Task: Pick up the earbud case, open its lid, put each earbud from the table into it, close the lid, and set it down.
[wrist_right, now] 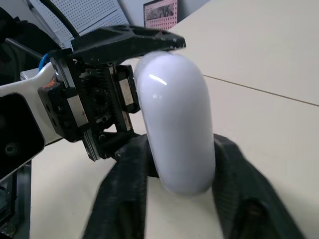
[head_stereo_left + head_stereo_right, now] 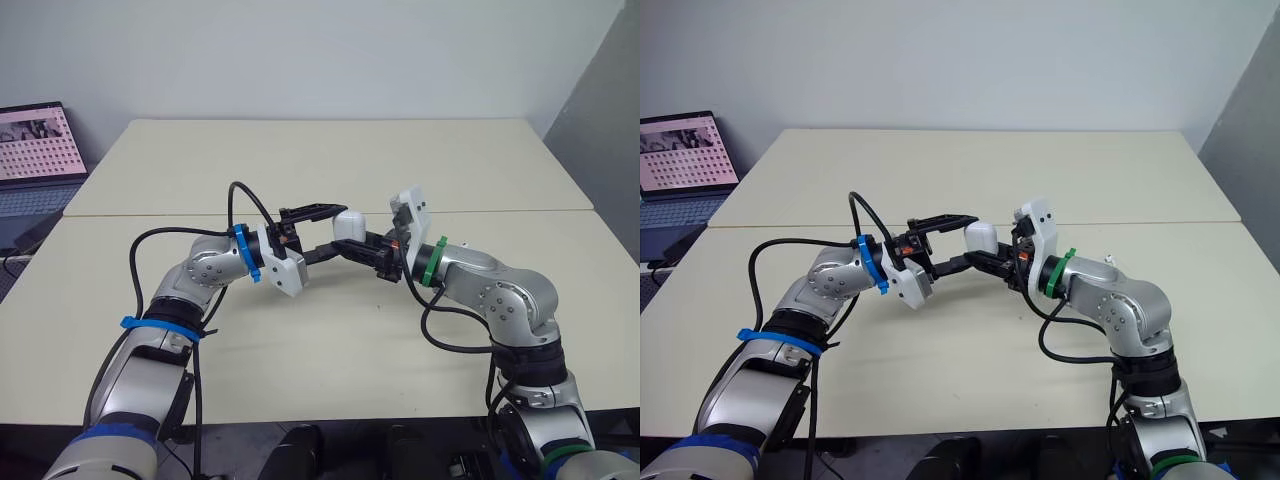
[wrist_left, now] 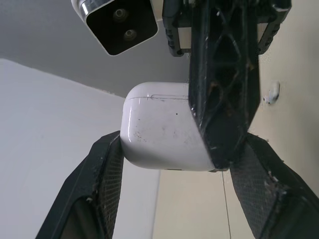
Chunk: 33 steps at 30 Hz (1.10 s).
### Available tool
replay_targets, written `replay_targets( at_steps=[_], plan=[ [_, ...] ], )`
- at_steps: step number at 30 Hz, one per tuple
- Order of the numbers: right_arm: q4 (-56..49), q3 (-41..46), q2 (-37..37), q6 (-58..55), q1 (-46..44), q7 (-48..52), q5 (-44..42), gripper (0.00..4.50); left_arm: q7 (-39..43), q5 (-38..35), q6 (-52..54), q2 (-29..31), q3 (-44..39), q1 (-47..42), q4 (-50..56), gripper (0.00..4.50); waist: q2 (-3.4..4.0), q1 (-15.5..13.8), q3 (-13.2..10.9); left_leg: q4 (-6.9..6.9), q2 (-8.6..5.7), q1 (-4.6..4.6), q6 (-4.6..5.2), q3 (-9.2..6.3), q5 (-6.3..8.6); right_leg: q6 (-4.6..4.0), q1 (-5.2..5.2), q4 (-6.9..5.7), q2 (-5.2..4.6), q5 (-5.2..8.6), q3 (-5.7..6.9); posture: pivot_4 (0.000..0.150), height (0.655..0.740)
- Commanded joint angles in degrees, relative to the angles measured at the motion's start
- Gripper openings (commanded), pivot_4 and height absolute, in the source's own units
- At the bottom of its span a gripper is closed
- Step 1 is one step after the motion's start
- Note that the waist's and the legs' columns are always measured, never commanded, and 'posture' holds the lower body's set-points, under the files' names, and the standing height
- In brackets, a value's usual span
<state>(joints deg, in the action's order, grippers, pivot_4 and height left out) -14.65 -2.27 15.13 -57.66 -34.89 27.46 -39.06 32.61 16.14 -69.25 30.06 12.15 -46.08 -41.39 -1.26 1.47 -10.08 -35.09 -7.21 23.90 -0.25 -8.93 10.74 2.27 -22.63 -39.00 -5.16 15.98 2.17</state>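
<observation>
Black-fingered, the right claw [image 1: 177,143] clenches the white earbud case [image 2: 350,224], lid shut, in the air above the bench [image 2: 300,160]. The left claw [image 2: 337,229] is spread around it, any contact hidden behind the right claw; one earbud [image 3: 271,93] lies on the bench, barely discernible.

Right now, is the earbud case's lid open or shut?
Shut: the earbud case, gripped by the right claw, shows only a thin closed seam, no gap.

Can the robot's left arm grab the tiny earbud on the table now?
Probably not yet. The left gripper is up at the earbud case, which the right gripper clamps. The earbud lies uncovered on the table, so nothing else seems to block it.
</observation>
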Motion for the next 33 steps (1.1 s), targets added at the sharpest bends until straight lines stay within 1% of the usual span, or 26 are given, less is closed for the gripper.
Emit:
replay_targets(
  at_steps=[1, 6, 8, 9, 11, 12, 13, 15, 17, 18, 20, 22, 24, 27, 30, 33],
  plan=[
    [-0.8, 1.8, -0.4, 0.9, -1.5, 0.0, -1.0, 0.83, -1.1, -0.9, -1.1, 0.5, 0.7, -0.5, 1.5, 2.73, 0.0, 0.1, 0.0, 0.0, 0.0, 0.0, 0.0, 0.0, 0.0, 0.0, 0.0, 0.0, 0.0, 0.0, 0.0, 0.15, 0.74],
    [-1.2, 2.0, -0.2, 0.6, -1.5, 0.4, -1.6, 0.83, -0.7, -2.2, -1.3, 0.8, 1.7, -0.1, 1.6, 2.73, 0.0, 0.2, 0.0, 0.0, 0.0, 0.0, 0.0, -0.01, 0.0, 0.0, 0.0, 0.0, 0.0, 0.0, 0.0, 0.15, 0.74],
    [-1.1, 2.1, 0.1, 0.9, -1.3, 0.4, -1.3, 0.83, 0.3, -4.1, -1.1, 1.1, 2.5, 0.1, 1.6, 3.46, 0.0, 0.2, 0.0, 0.0, 0.0, 0.0, 0.0, -0.01, 0.0, 0.0, 0.0, 0.0, 0.0, 0.0, 0.0, 0.15, 0.74],
    [-1.1, 2.1, 0.2, 1.0, -1.2, 0.4, -1.1, 0.83, 0.7, -4.8, -1.0, 1.3, 2.8, 0.2, 1.7, 3.73, 0.0, 0.2, 0.0, 0.0, 0.0, 0.0, 0.0, -0.01, 0.0, 0.0, 0.0, 0.0, 0.0, 0.0, 0.0, 0.15, 0.74],
    [-0.4, 2.1, 1.4, 2.1, -0.8, 0.5, 0.4, 0.83, 3.7, -9.2, 3.6, 1.5, 3.0, 0.5, 2.3, 4.37, 0.0, 0.2, 0.0, 0.0, -0.01, 0.0, 0.0, -0.01, 0.0, 0.0, 0.01, 0.0, 0.0, 0.0, 0.0, 0.15, 0.74],
    [0.0, 2.0, 2.1, 2.8, -0.4, 0.7, 1.3, 0.83, 5.9, -11.8, 7.0, 1.5, 3.0, 0.9, 2.8, 4.5, 0.0, 0.2, 0.0, 0.0, -0.01, 0.0, 0.0, -0.01, 0.0, 0.0, 0.0, 0.0, 0.0, 0.0, 0.0, 0.15, 0.74],
    [0.2, 1.9, 2.6, 3.3, -0.1, 0.8, 1.8, 0.83, 7.6, -13.7, 9.4, 1.5, 3.0, 1.1, 3.3, 4.5, 0.0, 0.2, 0.0, -0.01, -0.01, 0.0, 0.0, -0.02, 0.0, 0.0, 0.0, 0.0, 0.0, 0.0, 0.0, 0.15, 0.74],
    [1.5, 0.6, 4.8, 5.7, 1.0, 0.9, 5.1, 0.83, 14.4, -19.3, 20.6, 1.6, 3.2, 2.5, 6.5, 4.5, 0.0, 0.3, 0.0, -0.01, -0.02, 0.0, 0.0, -0.02, 0.0, 0.0, 0.01, 0.0, 0.0, 0.0, 0.0, 0.15, 0.74],
    [3.1, -3.9, 9.5, 11.3, 1.6, 2.2, 12.4, 0.83, 22.9, -25.2, 37.3, 3.0, 3.7, 3.8, 12.4, 4.5, 0.01, 0.4, 0.0, -0.01, -0.02, 0.0, 0.0, -0.01, 0.0, 0.01, 0.01, 0.0, 0.01, 0.01, 0.0, 0.15, 0.74],
    [3.5, -5.6, 11.1, 13.4, 1.7, 2.9, 14.9, 0.83, 25.4, -26.7, 42.8, 3.5, 3.6, 4.2, 14.8, 4.5, 0.01, 0.4, 0.0, -0.02, -0.04, 0.01, 0.01, 0.0, 0.0, 0.01, 0.0, 0.0, 0.03, 0.01, -0.01, 0.15, 0.74],
    [4.1, -12.2, 15.8, 19.6, 1.1, 4.9, 23.1, 0.83, 29.7, -29.1, 53.4, 4.5, 3.3, 3.4, 18.9, 4.5, 0.01, 0.6, 0.0, -0.03, -0.03, 0.01, 0.01, 0.01, 0.0, 0.01, 0.0, -0.01, 0.08, 0.01, -0.02, 0.15, 0.74],
    [4.2, -16.3, 18.2, 23.3, 0.5, 6.8, 27.8, 0.83, 32.4, -30.0, 59.0, 4.6, 2.9, 2.4, 21.6, 4.1, 0.01, 0.6, 0.0, -0.03, 0.01, 0.0, 0.01, 0.01, 0.0, 0.02, -0.01, -0.01, 0.1, 0.02, -0.01, 0.15, 0.74],
    [3.8, -18.3, 18.8, 24.8, 0.1, 8.2, 30.1, 0.83, 35.0, -30.4, 63.1, 4.6, 2.8, 1.6, 23.3, 3.59, 0.0, 0.7, 0.0, -0.02, 0.05, 0.01, 0.0, 0.01, 0.0, 0.03, 0.0, 0.0, 0.09, 0.02, -0.01, 0.15, 0.74],
    [2.6, -21.6, 19.5, 25.6, -1.1, 10.7, 34.0, 0.83, 37.6, -27.3, 63.1, 4.1, 4.4, -0.3, 23.5, 2.59, 0.0, 0.5, 0.0, -0.02, 0.07, 0.01, -0.03, 0.01, -0.02, 0.02, 0.01, 0.01, 0.09, 0.01, -0.01, 0.15, 0.74],
    [2.1, -22.8, 19.5, 25.7, -2.1, 12.3, 36.3, 0.83, 38.7, -24.6, 62.6, 3.4, 5.4, -1.6, 22.9, 1.6, -0.01, 0.4, 0.0, -0.03, 0.06, 0.01, -0.21, 0.01, -0.13, 0.01, 0.03, 0.03, 0.07, 0.01, -0.01, 0.15, 0.74],
    [1.1, -23.4, 19.8, 25.1, -2.9, 13.9, 38.1, 0.83, 40.7, -23.3, 60.8, 2.9, 6.0, -2.4, 22.4, 1.6, -0.01, 0.4, 0.0, -0.03, 0.03, 0.01, -0.22, 0.01, -0.13, 0.01, 0.04, 0.04, 0.05, 0.01, -0.02, 0.15, 0.74]
  ],
)
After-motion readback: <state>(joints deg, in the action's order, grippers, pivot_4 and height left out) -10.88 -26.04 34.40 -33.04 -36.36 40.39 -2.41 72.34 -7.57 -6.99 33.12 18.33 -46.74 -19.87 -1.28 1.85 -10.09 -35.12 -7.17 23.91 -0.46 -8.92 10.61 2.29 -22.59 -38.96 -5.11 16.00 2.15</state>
